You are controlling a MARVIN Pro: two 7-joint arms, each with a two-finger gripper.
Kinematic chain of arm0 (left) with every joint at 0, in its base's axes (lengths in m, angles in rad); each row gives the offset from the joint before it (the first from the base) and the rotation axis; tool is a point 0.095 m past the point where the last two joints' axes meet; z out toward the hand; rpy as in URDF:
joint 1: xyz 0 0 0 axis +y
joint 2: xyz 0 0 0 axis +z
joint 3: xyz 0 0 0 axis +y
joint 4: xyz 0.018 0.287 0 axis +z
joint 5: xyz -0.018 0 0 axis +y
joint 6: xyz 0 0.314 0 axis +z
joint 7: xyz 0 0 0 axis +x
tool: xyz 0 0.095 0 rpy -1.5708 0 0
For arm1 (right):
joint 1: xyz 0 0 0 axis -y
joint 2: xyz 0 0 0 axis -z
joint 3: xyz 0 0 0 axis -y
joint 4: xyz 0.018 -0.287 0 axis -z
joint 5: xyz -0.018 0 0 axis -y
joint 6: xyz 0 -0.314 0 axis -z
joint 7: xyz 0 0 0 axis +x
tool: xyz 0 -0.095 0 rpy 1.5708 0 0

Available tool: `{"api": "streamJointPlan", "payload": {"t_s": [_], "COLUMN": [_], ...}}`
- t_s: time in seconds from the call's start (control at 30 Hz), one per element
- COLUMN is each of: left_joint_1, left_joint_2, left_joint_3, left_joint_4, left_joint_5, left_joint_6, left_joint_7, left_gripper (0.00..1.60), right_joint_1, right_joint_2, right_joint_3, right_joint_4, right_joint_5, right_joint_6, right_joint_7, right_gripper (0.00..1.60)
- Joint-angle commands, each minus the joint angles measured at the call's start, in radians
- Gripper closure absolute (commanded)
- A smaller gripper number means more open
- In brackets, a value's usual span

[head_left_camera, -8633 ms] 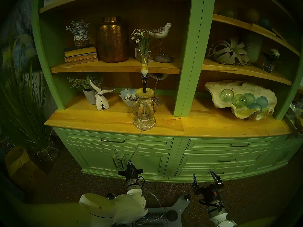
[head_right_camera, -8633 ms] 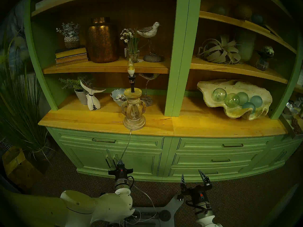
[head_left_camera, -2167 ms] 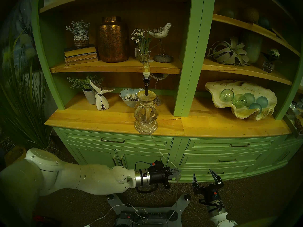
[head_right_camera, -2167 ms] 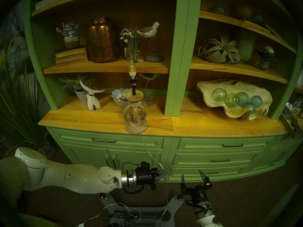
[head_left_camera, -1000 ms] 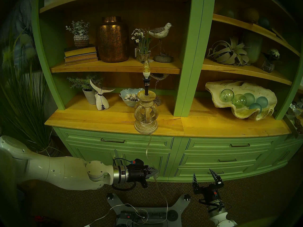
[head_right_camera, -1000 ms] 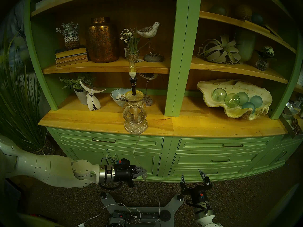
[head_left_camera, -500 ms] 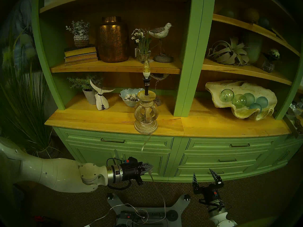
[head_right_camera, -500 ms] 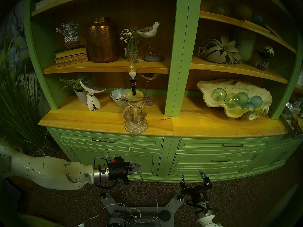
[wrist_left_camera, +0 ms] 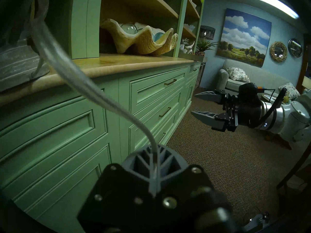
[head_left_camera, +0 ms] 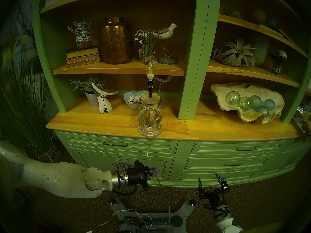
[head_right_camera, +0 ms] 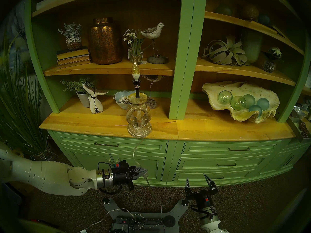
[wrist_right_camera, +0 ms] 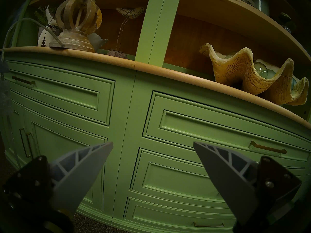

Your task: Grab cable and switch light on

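L gripper [head_left_camera: 157, 171] clamps cable [head_left_camera: 164, 194] | nearby – cabinet [head_left_camera: 218, 160], power strip [head_left_camera: 144, 221]

The unlit candle bulb [head_left_camera: 150, 69] tops a whitewashed openwork lamp base [head_left_camera: 149, 120] standing upright at the worktop's [head_left_camera: 94, 121] front edge. Its clear cord [head_left_camera: 149, 150] hangs down, pinched mid-length, trailing to the floor.

Twin head views high, facing the green cabinet [head_left_camera: 185, 160]; wrist views low, close.

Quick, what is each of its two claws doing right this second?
Left gripper: shut on the cable.
Right gripper: open, holding nothing.
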Motion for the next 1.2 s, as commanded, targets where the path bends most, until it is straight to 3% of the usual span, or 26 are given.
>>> {"api": "streamJointPlan", "payload": {"t_s": [0.0, 0.13, 0.4, 0.73, 0.83, 1.17], "left_joint_1": [-0.06, -0.07, -0.049, -0.044, -0.053, -0.067], "left_joint_2": [0.05, 0.082, 0.068, 0.098, 0.114, 0.132], "left_joint_3": [-0.043, -0.053, -0.049, -0.051, -0.06, -0.067], "left_joint_4": [-0.055, -0.08, -0.059, -0.068, -0.102, -0.173], "left_joint_5": [0.009, 0.011, 0.003, 0.0, 0.026, 0.088], "left_joint_6": [-0.014, -0.019, -0.017, -0.058, -0.082, -0.038], "left_joint_7": [0.022, 0.02, 0.022, -0.001, 0.016, 0.075], "left_gripper": [1.6, 1.6, 1.6, 1.6, 1.6, 1.6], "right_joint_1": [0.005, 0.005, 0.003, 0.003, 0.004, 0.003], "right_joint_2": [0.0, 0.0, 0.0, 0.0, 0.0, 0.0], "right_joint_3": [0.0, 0.0, 0.0, 0.0, 0.0, 0.0], "right_joint_4": [-0.026, -0.026, -0.029, -0.029, -0.028, -0.028], "right_joint_5": [0.0, 0.0, 0.0, 0.0, 0.0, 0.0], "right_joint_6": [-0.007, -0.007, -0.006, -0.006, -0.007, -0.006], "right_joint_7": [0.0, 0.0, 0.0, 0.0, 0.0, 0.0], "right_gripper": [0.0, 0.0, 0.0, 0.0, 0.0, 0.0]}}
